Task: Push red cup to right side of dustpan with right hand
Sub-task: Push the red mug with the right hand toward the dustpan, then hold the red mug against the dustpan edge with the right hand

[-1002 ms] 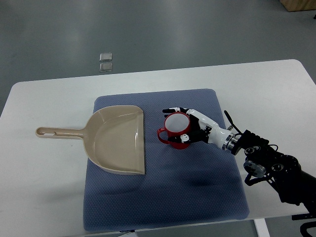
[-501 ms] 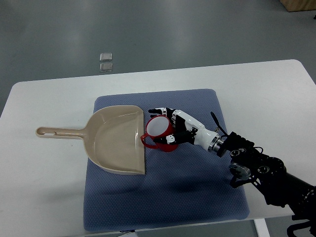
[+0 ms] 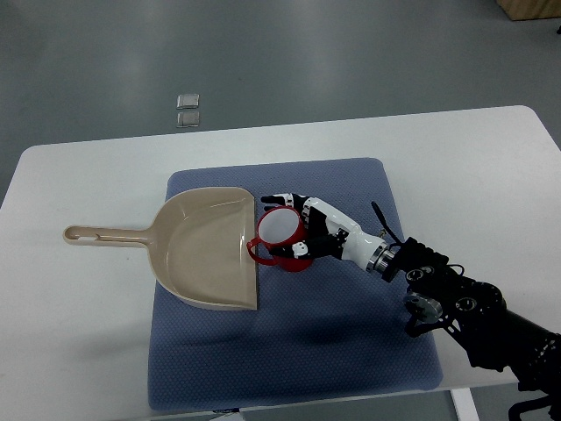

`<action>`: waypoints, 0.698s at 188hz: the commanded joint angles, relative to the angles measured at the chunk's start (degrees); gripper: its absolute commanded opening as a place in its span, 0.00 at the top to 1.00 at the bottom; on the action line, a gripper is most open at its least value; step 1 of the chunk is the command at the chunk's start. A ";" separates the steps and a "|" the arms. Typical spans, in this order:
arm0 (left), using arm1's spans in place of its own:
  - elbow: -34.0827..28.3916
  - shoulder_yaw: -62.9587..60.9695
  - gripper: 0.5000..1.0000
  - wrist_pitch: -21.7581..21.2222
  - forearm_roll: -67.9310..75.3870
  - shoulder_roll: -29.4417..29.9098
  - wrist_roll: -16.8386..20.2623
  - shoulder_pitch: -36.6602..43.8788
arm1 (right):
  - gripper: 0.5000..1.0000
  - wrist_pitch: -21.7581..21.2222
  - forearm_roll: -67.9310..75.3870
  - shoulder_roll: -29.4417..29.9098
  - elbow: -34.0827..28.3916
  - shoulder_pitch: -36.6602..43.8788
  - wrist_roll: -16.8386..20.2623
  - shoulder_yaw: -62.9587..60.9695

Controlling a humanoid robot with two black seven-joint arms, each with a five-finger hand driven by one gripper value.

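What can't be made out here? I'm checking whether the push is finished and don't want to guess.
- Top view: whether the red cup touches the dustpan; its handle hides the gap at the pan's edge.
- Top view: the cup's right side, covered by the right hand.
- Top view: the right arm's end, cut off by the lower right corner.
- The left arm is out of view.

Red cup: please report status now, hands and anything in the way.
Right hand open around red cup, fingers extended. Cup upright on blue mat, at dustpan right edge, handle touching it. Left hand not visible. Nothing in the way.
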State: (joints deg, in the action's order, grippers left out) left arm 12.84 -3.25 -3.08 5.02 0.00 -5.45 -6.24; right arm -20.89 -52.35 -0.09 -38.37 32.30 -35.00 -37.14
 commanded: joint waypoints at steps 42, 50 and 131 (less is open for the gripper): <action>0.00 0.00 0.00 0.00 -0.01 0.00 0.00 0.00 | 0.14 0.77 0.06 0.09 -0.65 -0.22 0.00 0.14; 0.00 0.00 0.00 0.00 -0.01 0.00 0.00 0.00 | 0.14 0.77 0.06 0.09 -0.48 -0.22 0.00 0.14; 0.00 0.00 0.00 0.00 -0.01 0.00 0.00 0.00 | 0.14 -0.47 1.38 -1.06 -0.56 -0.31 0.00 -0.56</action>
State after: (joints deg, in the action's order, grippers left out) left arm 12.84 -3.26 -3.07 5.02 0.00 -5.45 -6.24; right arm -20.81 -51.71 -0.51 -38.77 32.08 -35.00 -38.05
